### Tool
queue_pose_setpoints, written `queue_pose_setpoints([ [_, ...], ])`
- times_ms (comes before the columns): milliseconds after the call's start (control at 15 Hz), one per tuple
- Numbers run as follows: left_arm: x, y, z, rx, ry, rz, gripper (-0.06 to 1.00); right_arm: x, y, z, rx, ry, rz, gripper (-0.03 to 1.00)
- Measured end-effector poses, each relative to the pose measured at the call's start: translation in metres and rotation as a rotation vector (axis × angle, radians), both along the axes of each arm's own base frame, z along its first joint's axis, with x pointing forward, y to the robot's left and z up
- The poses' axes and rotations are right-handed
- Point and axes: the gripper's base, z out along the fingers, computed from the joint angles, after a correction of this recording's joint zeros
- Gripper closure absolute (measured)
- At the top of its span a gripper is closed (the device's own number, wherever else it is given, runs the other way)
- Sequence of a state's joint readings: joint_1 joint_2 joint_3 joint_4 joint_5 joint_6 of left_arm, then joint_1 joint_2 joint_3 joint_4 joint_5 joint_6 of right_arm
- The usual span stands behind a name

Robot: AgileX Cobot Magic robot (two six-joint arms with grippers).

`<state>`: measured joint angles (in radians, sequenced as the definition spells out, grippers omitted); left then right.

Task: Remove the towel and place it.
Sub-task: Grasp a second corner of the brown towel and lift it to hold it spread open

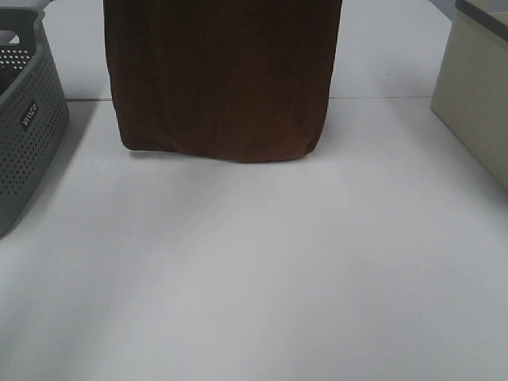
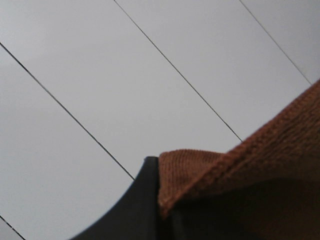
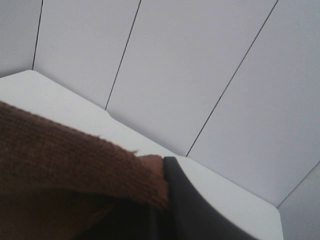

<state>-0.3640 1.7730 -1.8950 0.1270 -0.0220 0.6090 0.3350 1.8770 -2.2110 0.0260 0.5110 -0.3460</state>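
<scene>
The dark reddish-brown towel (image 1: 222, 75) hangs as a wide sheet from above the exterior high view's top edge. Its lower edge reaches about the far middle of the white table (image 1: 254, 278). Neither gripper shows in that view. In the left wrist view my left gripper (image 2: 160, 200) is shut on the towel's hemmed edge (image 2: 260, 165), with one dark finger (image 2: 137, 205) showing beside the cloth. In the right wrist view my right gripper (image 3: 162, 200) is shut on another part of the towel's edge (image 3: 60, 155), next to a dark finger (image 3: 187, 210). No white tag shows.
A grey perforated basket (image 1: 28, 119) stands at the left edge of the table. A beige box (image 1: 476, 103) stands at the right edge. Both wrist views look past the cloth at a pale panelled wall.
</scene>
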Motion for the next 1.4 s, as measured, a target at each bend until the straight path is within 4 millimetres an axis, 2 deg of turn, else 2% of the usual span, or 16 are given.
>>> queue_pose_setpoints([
  [267, 0.041, 0.009, -0.022, -0.055, -0.082, 0.026, 0.94, 0.021, 0.007, -0.008, 0.057, -0.125, -0.005, 0.96],
  [400, 0.055, 0.013, -0.023, -0.099, -0.112, 0.029, 0.94, 0.03, 0.01, -0.013, 0.07, -0.153, -0.006, 0.96],
  [600, 0.086, 0.008, -0.033, -0.122, -0.161, 0.029, 0.94, 0.048, 0.015, -0.023, 0.08, -0.17, -0.008, 0.96],
  [733, 0.099, 0.004, -0.036, -0.111, -0.187, 0.034, 0.94, 0.056, 0.01, -0.022, 0.093, -0.188, -0.021, 0.96],
  [800, 0.107, 0.001, -0.042, -0.082, -0.187, 0.044, 0.94, 0.061, 0.002, -0.023, 0.093, -0.191, -0.04, 0.96],
  [1200, 0.11, 0.002, -0.047, -0.019, -0.116, 0.071, 0.94, 0.065, -0.001, -0.029, 0.089, -0.16, -0.045, 0.96],
  [1400, 0.114, 0.005, -0.063, 0.01, 0.11, 0.109, 0.94, 0.063, 0.0, -0.039, 0.062, -0.043, -0.037, 0.96],
])
